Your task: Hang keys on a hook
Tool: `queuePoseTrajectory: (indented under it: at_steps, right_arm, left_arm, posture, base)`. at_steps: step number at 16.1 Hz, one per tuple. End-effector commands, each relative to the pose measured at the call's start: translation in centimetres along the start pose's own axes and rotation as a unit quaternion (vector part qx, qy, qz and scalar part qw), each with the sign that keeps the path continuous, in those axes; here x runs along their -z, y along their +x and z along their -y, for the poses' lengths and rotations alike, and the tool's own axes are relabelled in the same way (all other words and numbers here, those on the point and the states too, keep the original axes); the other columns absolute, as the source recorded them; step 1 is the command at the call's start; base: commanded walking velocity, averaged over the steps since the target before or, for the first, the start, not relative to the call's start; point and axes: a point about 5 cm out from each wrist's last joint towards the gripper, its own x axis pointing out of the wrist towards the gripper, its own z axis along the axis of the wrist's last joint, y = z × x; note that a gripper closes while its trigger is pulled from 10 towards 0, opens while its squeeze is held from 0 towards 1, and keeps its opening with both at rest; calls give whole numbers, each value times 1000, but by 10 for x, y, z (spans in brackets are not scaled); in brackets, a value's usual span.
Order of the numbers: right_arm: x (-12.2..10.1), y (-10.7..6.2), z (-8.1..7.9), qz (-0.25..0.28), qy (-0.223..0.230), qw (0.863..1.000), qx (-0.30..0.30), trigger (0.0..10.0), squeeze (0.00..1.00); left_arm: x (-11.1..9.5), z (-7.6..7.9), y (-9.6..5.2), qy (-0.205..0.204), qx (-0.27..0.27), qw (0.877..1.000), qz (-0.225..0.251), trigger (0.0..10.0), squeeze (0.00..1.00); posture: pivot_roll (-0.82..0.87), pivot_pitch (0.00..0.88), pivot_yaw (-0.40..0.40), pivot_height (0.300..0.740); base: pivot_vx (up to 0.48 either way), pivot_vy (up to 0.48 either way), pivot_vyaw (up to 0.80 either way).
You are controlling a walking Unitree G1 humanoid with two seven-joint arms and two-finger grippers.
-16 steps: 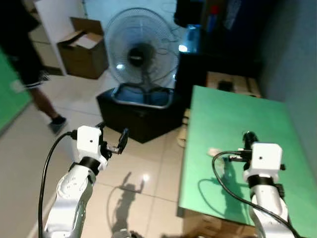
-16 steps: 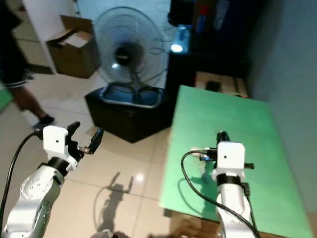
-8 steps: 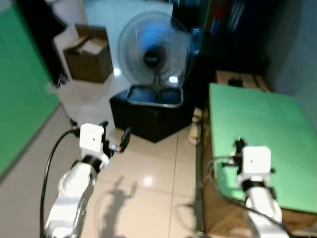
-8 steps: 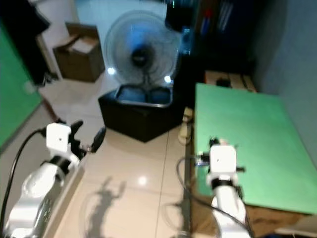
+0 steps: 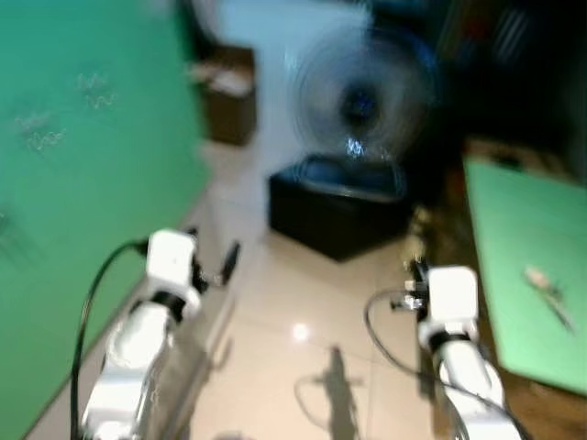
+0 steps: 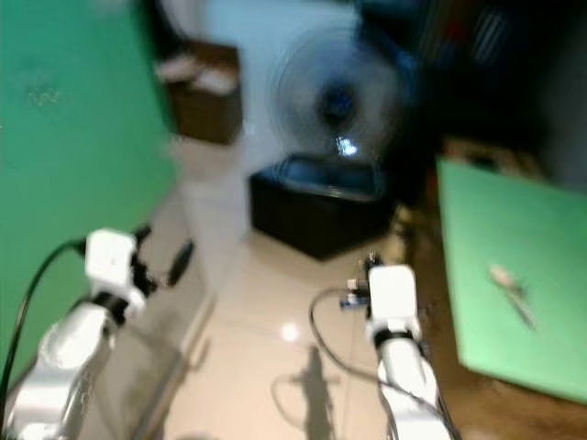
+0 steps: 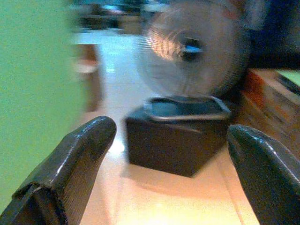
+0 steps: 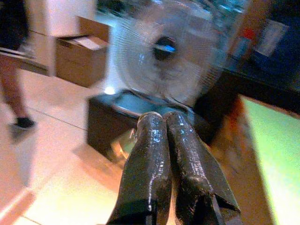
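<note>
Head view, blurred: keys [image 5: 548, 291] lie on the green table [image 5: 514, 229] at 3 o'clock, untouched; left gripper [image 7: 164, 178] spread wide, right gripper [image 8: 171, 168] pressed shut on a key, both raised, probably for walking.

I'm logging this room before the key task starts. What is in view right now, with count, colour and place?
Fan: one, grey, on the black box.
Box: one, black, on the floor ahead.
Cardboard box: one, brown, on the floor, far left.
Wall panel: one, green, at left.
Table top: one, green, at right.
Small object: one, pale, on the table top; too blurred to identify.
Person's leg: one, near the cardboard box.
Left gripper: one, black fingers apart, over the floor.
Right gripper: one, black fingers together, pointing toward the fan.
</note>
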Motion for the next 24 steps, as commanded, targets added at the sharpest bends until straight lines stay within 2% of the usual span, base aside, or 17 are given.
queuePoseTrajectory:
  at_steps: [1,3,4,5,6,8,13,18,24]
  right_arm:
    - [1,2,9,2,12,1000,15,10000,0]
    - [2,-1,5,10,24,1000,-9,10000,0]
    - [4,-4,-8,13,40,997,-69,10000,0]
    - [7,-3,-10,7,46,996,-80,10000,0]
    - [14,-2,-8,-1,33,996,-82,10000,0]
    - [10,-1,-6,6,29,996,-79,10000,0]
    - [12,-1,-8,7,21,996,-88,10000,0]
    - [13,4,-11,5,12,995,-98,10000,0]
    - [14,5,-16,2,4,993,-114,10000,0]
  left_arm:
    - [3,0,-1,-28,-11,1000,-4,10000,0]
    - [8,2,-3,-41,-4,999,-10,10000,0]
    - [20,9,-5,-33,36,998,-34,10000,0]
    - [26,10,-6,-36,45,997,-45,10000,0]
    - [30,12,-7,-34,62,996,-52,10000,0]
    - [24,17,-5,-16,72,996,-42,10000,0]
    - [20,22,-2,-1,78,996,-30,10000,0]
    - [24,30,-3,1,56,998,-33,10000,0]
    - [23,25,-3,-12,7,999,-47,10000,0]
  posture:
    - [-31,0,-8,722]
    - [-30,0,-7,722]
    - [-33,0,6,722]
    - [-33,0,6,722]
    - [-34,0,5,722]
    - [-31,0,6,722]
    - [-29,0,7,722]
    - [-16,0,-2,722]
    - [1,0,-21,722]
  base:
    - [0,0,694]
    - [0,0,688]
    - [0,0,688]
    - [0,0,700]
    - [0,0,700]
    - [0,0,694]
    - [0,0,699]
    - [0,-474,704]
    - [0,-455,701]
